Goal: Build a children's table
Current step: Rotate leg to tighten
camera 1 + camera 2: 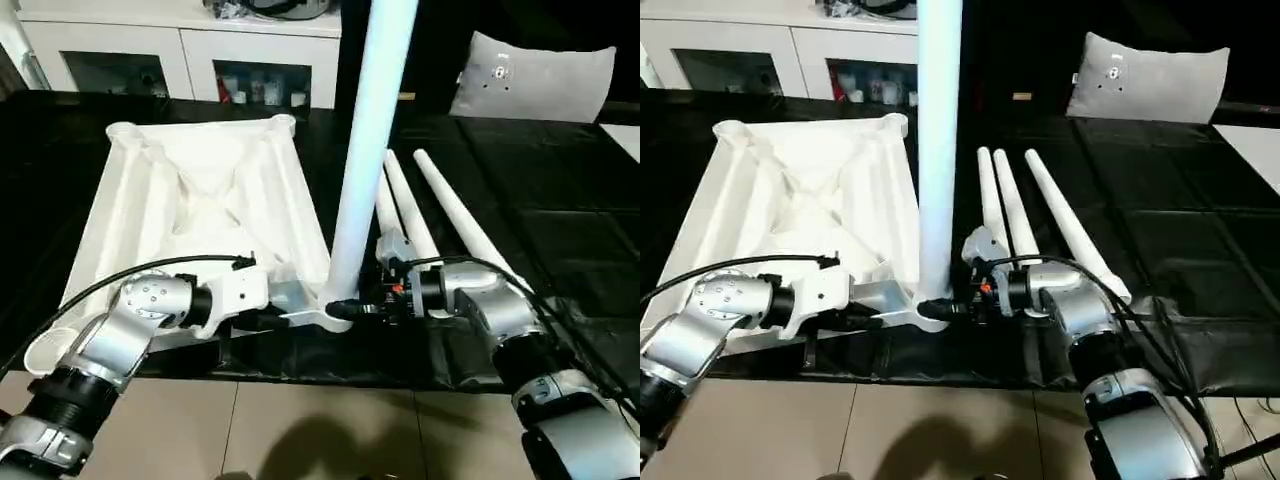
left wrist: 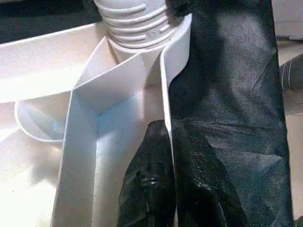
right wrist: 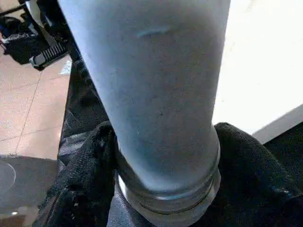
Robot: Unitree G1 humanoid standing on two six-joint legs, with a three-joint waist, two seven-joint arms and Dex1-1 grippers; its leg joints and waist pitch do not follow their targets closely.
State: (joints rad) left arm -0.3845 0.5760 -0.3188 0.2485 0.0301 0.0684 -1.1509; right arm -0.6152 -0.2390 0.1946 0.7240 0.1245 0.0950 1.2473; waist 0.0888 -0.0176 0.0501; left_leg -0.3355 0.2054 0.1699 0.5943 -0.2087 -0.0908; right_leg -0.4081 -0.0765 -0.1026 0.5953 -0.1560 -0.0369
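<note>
Black mat (image 1: 560, 230), leg (image 3: 156, 94) between right fingers (image 3: 80, 189)

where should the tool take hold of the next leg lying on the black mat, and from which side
Take the rightmost lying leg, since its right flank is open while the other two lie close together. Grip it across its round shaft near the thick end, coming down from above; that end lies nearest the right tool. The taper makes the thin far end a looser hold.

I'm seeing the white table top (image 1: 200, 200) lying upside down, ribbed side up, at centre left of the frame. One leg (image 1: 365, 150) is standing upright in its near right corner socket. Three loose legs (image 1: 455, 215) are lying side by side at centre right.
</note>
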